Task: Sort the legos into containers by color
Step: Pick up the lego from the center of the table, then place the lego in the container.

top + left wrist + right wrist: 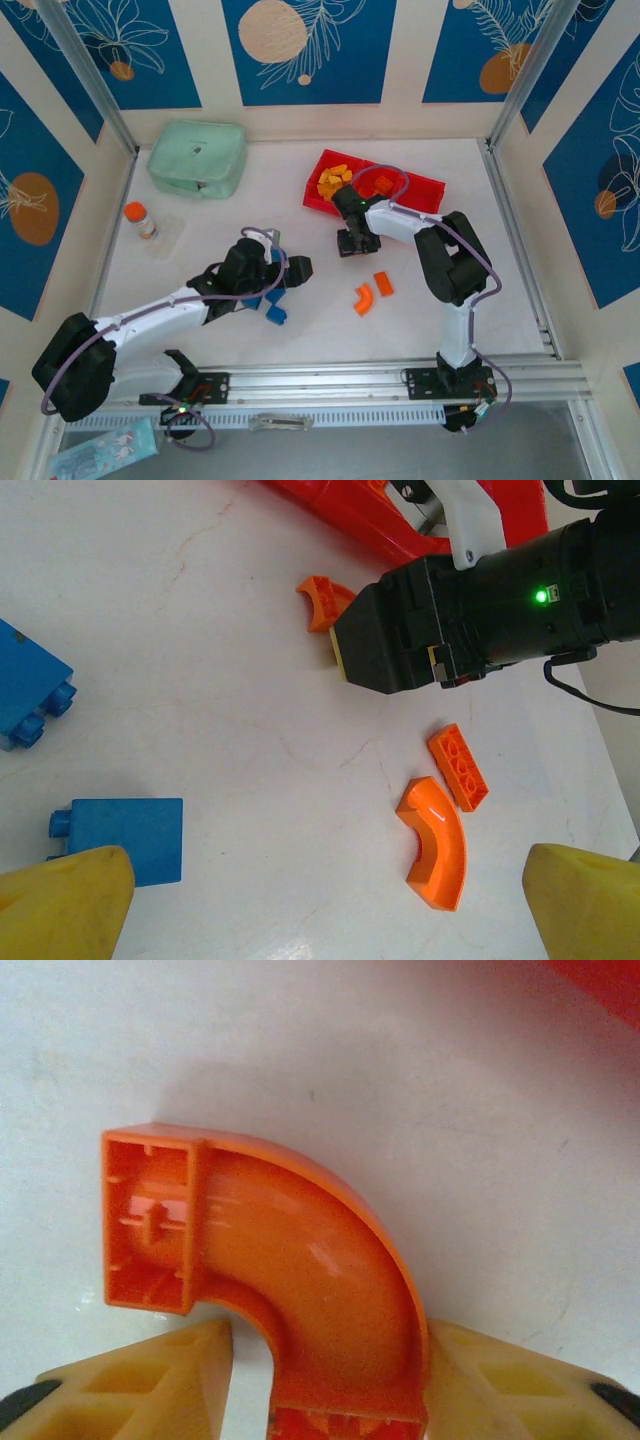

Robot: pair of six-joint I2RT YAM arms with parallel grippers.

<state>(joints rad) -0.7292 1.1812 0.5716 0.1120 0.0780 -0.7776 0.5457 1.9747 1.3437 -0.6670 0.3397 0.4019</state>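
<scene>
A red-orange curved plastic arch brick is seen lying flat on the white counter, its lower end straddled by the right hand. The yellow fingers are set close about it but not clamped. One is pressed against the arch's outer curve, while a sliver of counter is visible between the other and the inner curve.

From above, this hand is placed just in front of the long bright red plastic tray. Yellow-orange bricks are heaped in its leftmost compartment, and what appears to be a single red-orange brick is lodged in the middle one.

The left hand is held wide open over the counter with nothing in it. A blue blocky brick is seen just beside one of its fingertips, with another blue brick farther off. A second red-orange arch and a flat red-orange studded brick are found loose, just beside each other, between the two arms.
</scene>
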